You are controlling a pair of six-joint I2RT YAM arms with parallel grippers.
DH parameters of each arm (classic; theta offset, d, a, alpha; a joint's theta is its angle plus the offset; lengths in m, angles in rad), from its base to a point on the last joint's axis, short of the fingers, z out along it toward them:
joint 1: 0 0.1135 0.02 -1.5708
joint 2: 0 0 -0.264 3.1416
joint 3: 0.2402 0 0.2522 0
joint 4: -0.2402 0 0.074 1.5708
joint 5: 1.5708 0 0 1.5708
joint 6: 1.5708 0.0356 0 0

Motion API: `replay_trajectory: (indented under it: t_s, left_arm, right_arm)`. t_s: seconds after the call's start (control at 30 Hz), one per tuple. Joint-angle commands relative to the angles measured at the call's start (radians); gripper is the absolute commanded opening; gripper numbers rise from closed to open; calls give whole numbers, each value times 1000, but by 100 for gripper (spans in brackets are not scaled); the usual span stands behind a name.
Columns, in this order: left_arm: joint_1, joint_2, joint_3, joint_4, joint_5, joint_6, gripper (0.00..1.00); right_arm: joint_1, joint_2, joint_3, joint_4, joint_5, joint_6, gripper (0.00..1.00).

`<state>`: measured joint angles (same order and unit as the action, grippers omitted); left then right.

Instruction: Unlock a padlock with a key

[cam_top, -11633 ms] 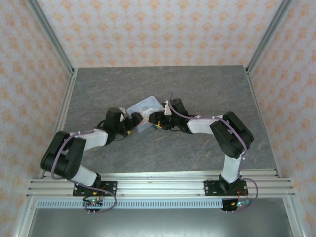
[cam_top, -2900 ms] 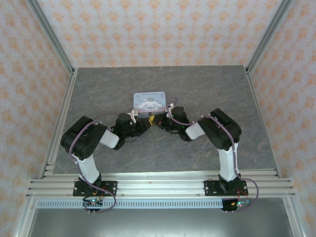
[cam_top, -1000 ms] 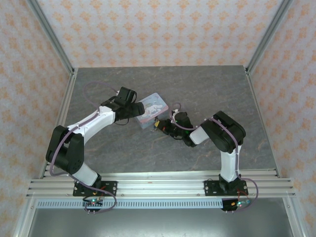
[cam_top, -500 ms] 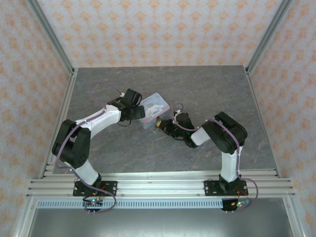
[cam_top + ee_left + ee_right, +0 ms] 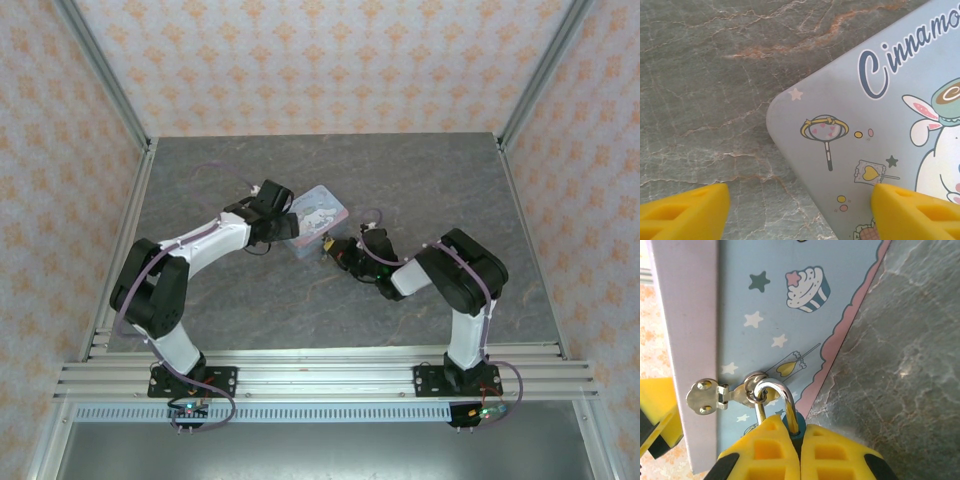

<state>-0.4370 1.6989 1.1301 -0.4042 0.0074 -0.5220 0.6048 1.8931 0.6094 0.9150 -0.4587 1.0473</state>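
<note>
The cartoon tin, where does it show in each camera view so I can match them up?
Top external: the tin sits near the middle of the table.
Left wrist: the tin's printed lid corner takes up the right side.
Right wrist: the tin's starry side wall, upper left, with the padlock hanging from its hasp.
Shared landmark: the grey marbled table surface.

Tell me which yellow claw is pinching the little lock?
The right gripper: it is shut on the blue-bodied padlock with a silver shackle. The left gripper stands wide open over a corner of the pale-blue cartoon tin.
</note>
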Motion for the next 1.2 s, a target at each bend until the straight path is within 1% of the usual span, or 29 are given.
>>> replay_trajectory:
  t_s: [0.0, 0.17, 0.27, 0.33, 0.43, 0.57, 0.77, 0.9, 0.97, 1.07, 1.17]
  left_arm:
    - [6, 83, -41, -138, -40, 33, 73]
    - [6, 104, -39, -142, -32, 36, 68]
    - [7, 118, -37, -143, -21, 36, 65]
    - [6, 128, -38, -141, -14, 37, 63]
    - [6, 140, -34, -139, -8, 39, 62]
    - [6, 151, -33, -135, -5, 40, 61]
    - [6, 159, -27, -137, -4, 42, 60]
    - [6, 170, -21, -141, -4, 46, 58]
    - [6, 174, -22, -139, 0, 48, 58]
    - [6, 179, -22, -138, 2, 48, 57]
    - [6, 180, -26, -137, 0, 49, 57]
  right_arm:
    - [-29, -10, -10, -38, 86, 33, 0]
    - [-43, -8, 5, -70, 105, 19, 0]
    - [-68, -3, -5, -58, 117, 19, 0]
    - [-89, 4, -7, -38, 100, 16, 0]
    - [-112, 11, 11, -58, 55, -5, 0]
    - [-118, 13, 40, -123, 18, -45, 0]
    - [-136, 9, 25, -128, 38, -51, 0]
    - [-163, -5, 38, -168, 65, -65, 0]
    - [-177, -3, 59, -175, 45, -72, 0]
    - [-180, 7, 127, -249, -14, -117, 0]
    - [-181, -4, 145, -315, 7, -161, 0]
